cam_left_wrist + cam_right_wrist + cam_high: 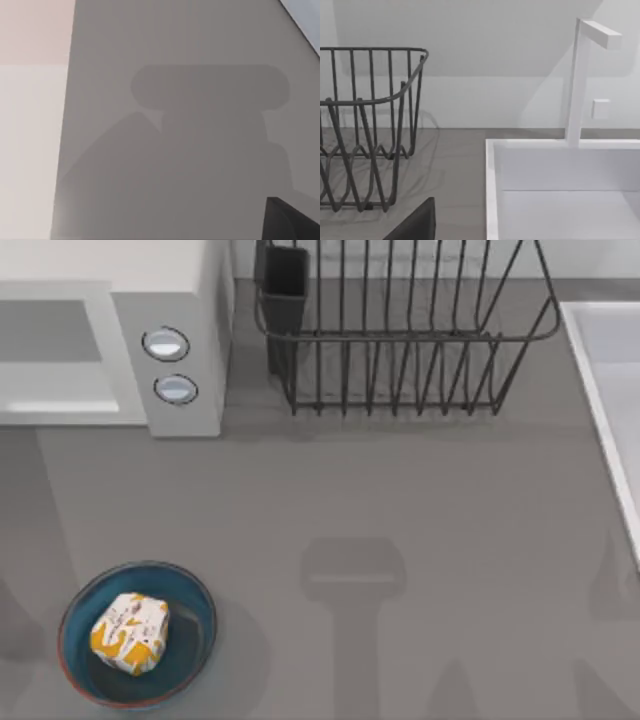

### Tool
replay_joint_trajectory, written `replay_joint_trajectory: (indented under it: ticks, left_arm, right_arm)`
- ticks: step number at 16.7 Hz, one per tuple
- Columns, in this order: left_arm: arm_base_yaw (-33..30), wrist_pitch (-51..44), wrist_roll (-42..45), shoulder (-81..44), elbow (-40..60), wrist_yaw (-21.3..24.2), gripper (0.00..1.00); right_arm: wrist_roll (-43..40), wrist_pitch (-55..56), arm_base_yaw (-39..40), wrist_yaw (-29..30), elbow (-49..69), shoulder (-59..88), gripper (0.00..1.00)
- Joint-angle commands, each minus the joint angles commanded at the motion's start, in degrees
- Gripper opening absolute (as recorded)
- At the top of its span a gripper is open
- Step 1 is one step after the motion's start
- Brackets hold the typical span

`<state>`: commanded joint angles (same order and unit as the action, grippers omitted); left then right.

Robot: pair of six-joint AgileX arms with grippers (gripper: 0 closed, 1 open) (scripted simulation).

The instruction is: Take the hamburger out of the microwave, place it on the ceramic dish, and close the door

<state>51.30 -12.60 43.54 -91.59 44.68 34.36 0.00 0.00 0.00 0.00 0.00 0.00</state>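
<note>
Table [420, 520]: one, flat grey surface, bearing arm shadows.

Sink [560, 190]: one, white basin at the right edge of the table, with one white square-section faucet [575, 85] standing at its far rim.

Microwave [170, 330]: one, boxy white-grey, far left of the table. Two round silver-rimmed knobs [166, 343] stacked on the front panel. Door [60, 355]: one, swung open, out of the top view to the left.

Dish rack [400, 330]: one, dark wire, far centre, just right of the microwave; one dark cutlery cup [284, 285] at its left end.

Ceramic dish [195, 590]: one, round and shallow, glossy teal-blue inside, reddish-brown rim, near left of the table.

Hamburger [130, 632]: one, small rounded lump in white wrapper with yellow-orange patches and dark specks, resting inside the ceramic dish, left of its centre.

Grippers: finger state of either arm, cannot tell.
</note>
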Motion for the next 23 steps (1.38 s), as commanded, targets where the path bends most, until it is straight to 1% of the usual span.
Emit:
replay_joint_trajectory:
  ticks: [2, 6, 8, 10, 13, 15, 17, 21, 23]
  left_arm:
    - [-0.96, 1.10, -1.08, 1.66, -1.73, -0.47, 0.00]
    - [-0.63, 0.95, -1.08, 1.47, -1.80, -0.23, 0.00]
    - [-1.61, 1.35, -2.03, 2.45, -2.76, -0.92, 0.00]
    - [-4.95, 2.55, -5.30, 5.84, -5.95, -2.93, 0.00]
    - [-12.58, 4.99, -12.13, 13.90, -12.49, -7.01, 0.00]
    - [-16.56, 6.42, -16.02, 17.89, -16.30, -9.38, 0.00]
    - [-18.12, 7.11, -17.55, 19.45, -17.83, -10.51, 0.00]
    - [-18.06, 6.99, -17.68, 19.28, -17.77, -10.39, 0.00]
    - [-20.11, 7.09, -19.49, 20.13, -18.33, -11.97, 0.00]
  right_arm:
    - [0.00, 0.00, 0.00, 0.00, 0.00, 0.00, 1.00]
    - [0.00, 0.00, 0.00, 0.00, 0.00, 0.00, 1.00]
    - [0.00, 0.00, 0.00, 0.00, 0.00, 0.00, 1.00]
    - [0.00, 0.00, 0.00, 0.00, 0.00, 0.00, 1.00]
    - [0.00, 0.00, 0.00, 0.00, 0.00, 0.00, 1.00]
    - [0.00, 0.00, 0.00, 0.00, 0.00, 0.00, 1.00]
    - [0.00, 0.00, 0.00, 0.00, 0.00, 0.00, 1.00]
    - [0.00, 0.00, 0.00, 0.00, 0.00, 0.00, 1.00]
    - [0.00, 0.00, 0.00, 0.00, 0.00, 0.00, 1.00]
